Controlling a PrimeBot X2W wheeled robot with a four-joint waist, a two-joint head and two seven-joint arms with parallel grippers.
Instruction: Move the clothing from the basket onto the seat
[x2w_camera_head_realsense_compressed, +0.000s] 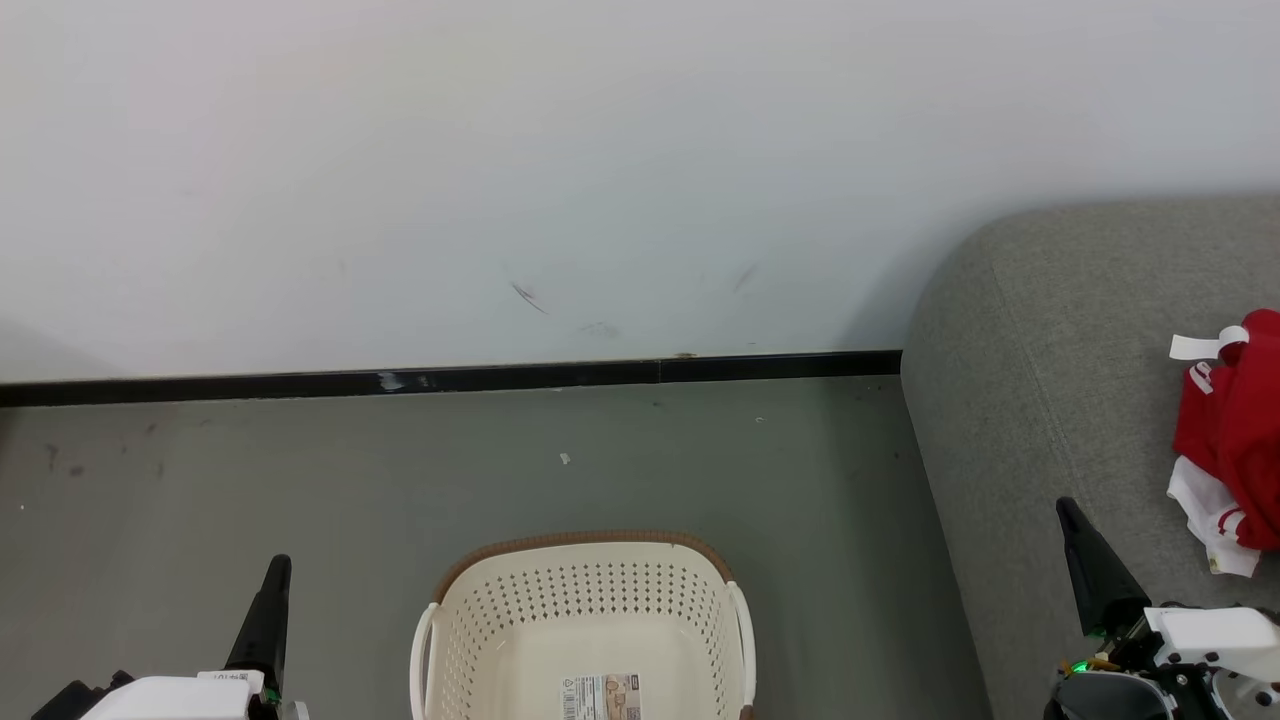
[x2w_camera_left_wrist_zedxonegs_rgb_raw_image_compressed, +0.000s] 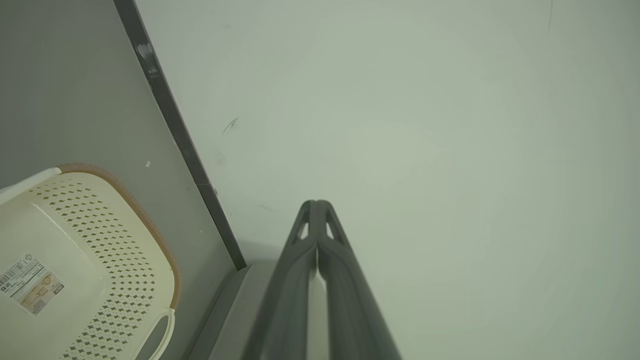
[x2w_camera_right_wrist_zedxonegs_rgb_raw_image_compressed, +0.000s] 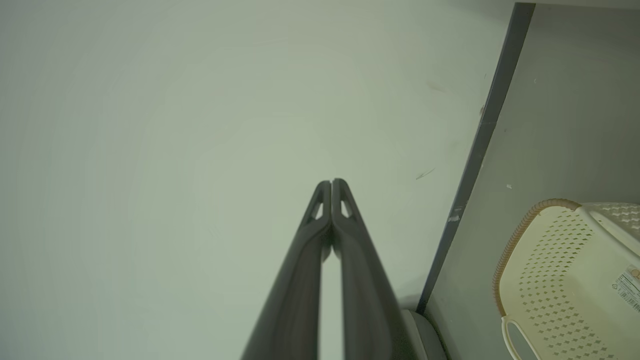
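Inside the basket (x2w_camera_head_realsense_compressed: 585, 600), a paper label (x2w_camera_head_realsense_compressed: 600, 697) carries a barcode; its print is too small to read. The basket, cream perforated plastic with a brown woven-look rim, sits at 6 o'clock on grey floor (x2w_camera_head_realsense_compressed: 300, 470). The clothing (x2w_camera_head_realsense_compressed: 1235, 430), red with white trim and 1 white tag (x2w_camera_head_realsense_compressed: 1195, 346), lies crumpled at 3 o'clock on the seat (x2w_camera_head_realsense_compressed: 1040, 350), grey fabric with a rounded corner. Bare floor separates basket and seat. The left gripper (x2w_camera_head_realsense_compressed: 279, 568) and the right gripper (x2w_camera_head_realsense_compressed: 1067, 508) are clenched, grasping nothing.

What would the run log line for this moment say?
basket: looks empty | clothing: on seat | left claw: shut, empty | right claw: shut, empty | task: looks not done
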